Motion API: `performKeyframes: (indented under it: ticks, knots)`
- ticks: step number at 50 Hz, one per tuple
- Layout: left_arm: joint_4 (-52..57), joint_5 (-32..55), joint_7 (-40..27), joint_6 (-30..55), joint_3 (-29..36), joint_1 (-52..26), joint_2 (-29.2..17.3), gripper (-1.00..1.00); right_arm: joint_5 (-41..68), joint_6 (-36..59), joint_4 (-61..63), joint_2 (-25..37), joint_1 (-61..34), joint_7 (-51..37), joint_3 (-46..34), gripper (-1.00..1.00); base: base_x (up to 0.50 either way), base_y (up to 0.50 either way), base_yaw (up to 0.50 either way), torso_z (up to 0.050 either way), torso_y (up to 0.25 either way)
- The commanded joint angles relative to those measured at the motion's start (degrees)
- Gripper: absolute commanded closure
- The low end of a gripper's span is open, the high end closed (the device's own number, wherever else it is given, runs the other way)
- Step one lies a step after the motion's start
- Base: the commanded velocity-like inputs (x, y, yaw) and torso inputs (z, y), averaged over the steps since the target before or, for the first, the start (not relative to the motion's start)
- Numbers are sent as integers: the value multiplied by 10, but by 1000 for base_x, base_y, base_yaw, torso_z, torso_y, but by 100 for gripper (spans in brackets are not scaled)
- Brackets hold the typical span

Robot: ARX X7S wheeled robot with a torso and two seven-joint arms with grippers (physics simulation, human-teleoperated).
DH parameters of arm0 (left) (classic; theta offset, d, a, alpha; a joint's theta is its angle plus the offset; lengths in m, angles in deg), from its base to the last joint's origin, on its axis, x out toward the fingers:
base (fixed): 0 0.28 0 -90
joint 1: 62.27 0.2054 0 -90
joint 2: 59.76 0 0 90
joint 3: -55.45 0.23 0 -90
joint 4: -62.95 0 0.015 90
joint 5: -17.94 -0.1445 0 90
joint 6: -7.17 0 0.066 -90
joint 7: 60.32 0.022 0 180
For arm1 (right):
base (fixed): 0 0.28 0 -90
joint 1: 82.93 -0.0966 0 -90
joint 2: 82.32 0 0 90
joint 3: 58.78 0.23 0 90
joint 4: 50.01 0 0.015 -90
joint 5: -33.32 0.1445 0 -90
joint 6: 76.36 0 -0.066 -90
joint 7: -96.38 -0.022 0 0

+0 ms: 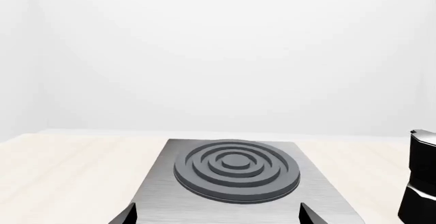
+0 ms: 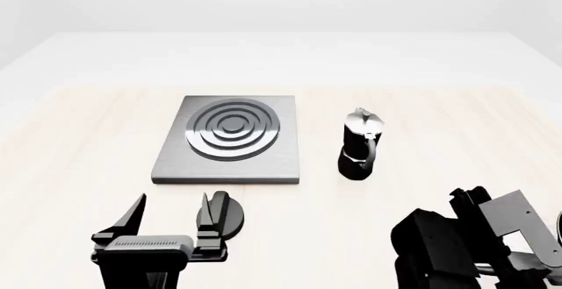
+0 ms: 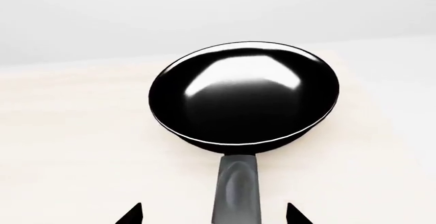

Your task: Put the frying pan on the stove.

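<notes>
Showing only fingertips, right end effector (image 3: 213,215) spread wide around frying pan (image 3: 244,94) handle, cut off lower frame. Left end effector (image 2: 174,218) wide open; stove (image 2: 230,139) centre, cut off at the bottom.

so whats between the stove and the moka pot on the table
Nothing: in the head view only bare light wood tabletop separates the stove from the moka pot, which stands upright, apart from the stove.

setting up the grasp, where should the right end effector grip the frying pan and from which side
Grip the frying pan by its long handle, coming from the handle end. In the right wrist view the handle points straight back between the open right end effector fingertips, while the round bowl looks too wide to pinch.
</notes>
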Motion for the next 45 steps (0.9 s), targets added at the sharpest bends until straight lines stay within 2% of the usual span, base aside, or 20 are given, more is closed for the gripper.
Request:
performKeyframes:
  ticks: [1, 45]
  knots:
    - [0, 2, -3, 0, 2, 0, -2, -100, 1, 7, -18, 4, -8, -12, 2, -100, 0, 0, 0, 0, 0]
    - [-2, 5, -12, -6, 12, -2, -9, -100, 80, 1, -74, -3, -10, 12, 40, -100, 0, 0, 0, 0, 0]
